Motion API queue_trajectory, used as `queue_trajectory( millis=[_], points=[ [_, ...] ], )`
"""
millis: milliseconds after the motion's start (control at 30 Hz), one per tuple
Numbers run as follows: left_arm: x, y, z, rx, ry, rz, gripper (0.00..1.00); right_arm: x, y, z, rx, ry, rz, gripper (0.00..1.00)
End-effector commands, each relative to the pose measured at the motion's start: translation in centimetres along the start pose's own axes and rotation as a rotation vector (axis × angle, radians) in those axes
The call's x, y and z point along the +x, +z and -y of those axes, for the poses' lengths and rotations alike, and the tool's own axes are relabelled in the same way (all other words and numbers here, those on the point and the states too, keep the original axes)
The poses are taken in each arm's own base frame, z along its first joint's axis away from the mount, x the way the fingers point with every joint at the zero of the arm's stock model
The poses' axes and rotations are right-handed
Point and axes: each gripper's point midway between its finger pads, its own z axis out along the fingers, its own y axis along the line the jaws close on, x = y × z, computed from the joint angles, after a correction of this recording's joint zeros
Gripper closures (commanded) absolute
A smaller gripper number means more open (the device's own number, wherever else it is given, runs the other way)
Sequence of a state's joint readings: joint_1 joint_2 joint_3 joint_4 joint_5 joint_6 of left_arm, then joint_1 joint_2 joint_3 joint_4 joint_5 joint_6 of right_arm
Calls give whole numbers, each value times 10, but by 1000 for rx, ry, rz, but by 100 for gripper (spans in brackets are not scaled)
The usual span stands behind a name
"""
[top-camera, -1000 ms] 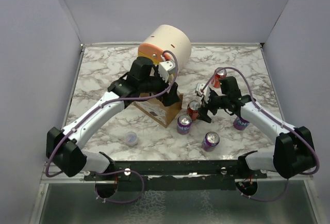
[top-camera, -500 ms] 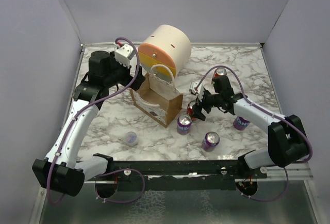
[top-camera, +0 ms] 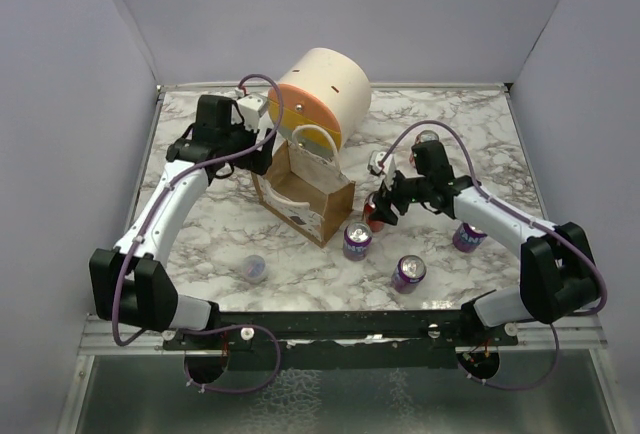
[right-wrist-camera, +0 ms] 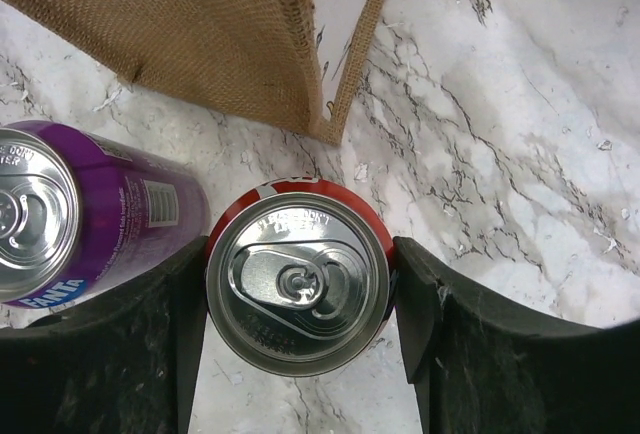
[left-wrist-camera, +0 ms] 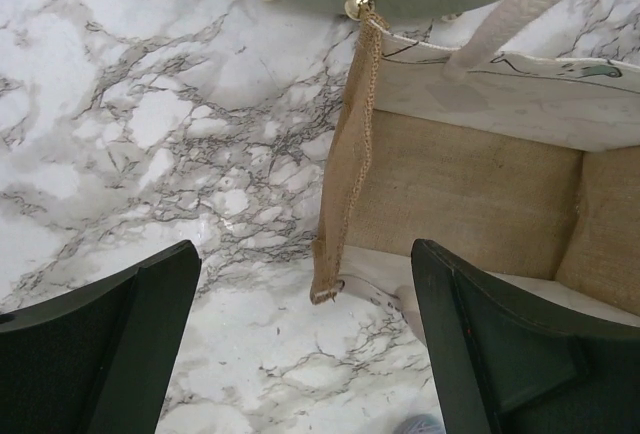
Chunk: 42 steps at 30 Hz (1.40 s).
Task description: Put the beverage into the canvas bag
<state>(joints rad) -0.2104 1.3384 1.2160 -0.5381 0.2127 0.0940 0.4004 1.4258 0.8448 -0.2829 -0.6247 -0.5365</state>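
Nearest stands a lone purple can [top-camera: 409, 272] on the marble table [top-camera: 200, 224]. A little farther and to its left, a second purple can [top-camera: 357, 241] stands just beside the red can [top-camera: 373, 215]. That red can is the beverage, upright on the table just off the near right corner of the canvas bag [top-camera: 318, 210]. The right gripper [right-wrist-camera: 298, 274] is clamped on the red can, one finger against each side. The bag stands open-topped, farther left. Over its far left edge the left gripper [left-wrist-camera: 305, 284] hangs with fingers spread wide, holding nothing. Behind the bag lies the cream cylinder [top-camera: 325, 89].
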Motion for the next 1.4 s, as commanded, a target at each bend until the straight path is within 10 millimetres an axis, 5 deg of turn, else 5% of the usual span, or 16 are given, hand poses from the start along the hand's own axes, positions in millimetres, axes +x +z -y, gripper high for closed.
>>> queue_trajectory(
  millis=[0, 267, 600, 967, 1367],
  points=[
    [-3, 8, 8, 82, 38, -54, 14, -48, -15, 10, 38, -41, 103, 59],
    [6, 27, 13, 138, 27, -109, 29, -112, -57, 23, 135, -98, 184, 86],
    [6, 29, 25, 202, -1, -86, 60, -207, -94, -7, 12, -189, 360, 99],
    [26, 16, 51, 314, -67, -89, 80, -230, -71, -32, -143, -227, 381, 99],
    [54, -3, 76, 403, -163, -122, 83, -246, -24, -56, -236, -294, 356, 99]
  ],
)
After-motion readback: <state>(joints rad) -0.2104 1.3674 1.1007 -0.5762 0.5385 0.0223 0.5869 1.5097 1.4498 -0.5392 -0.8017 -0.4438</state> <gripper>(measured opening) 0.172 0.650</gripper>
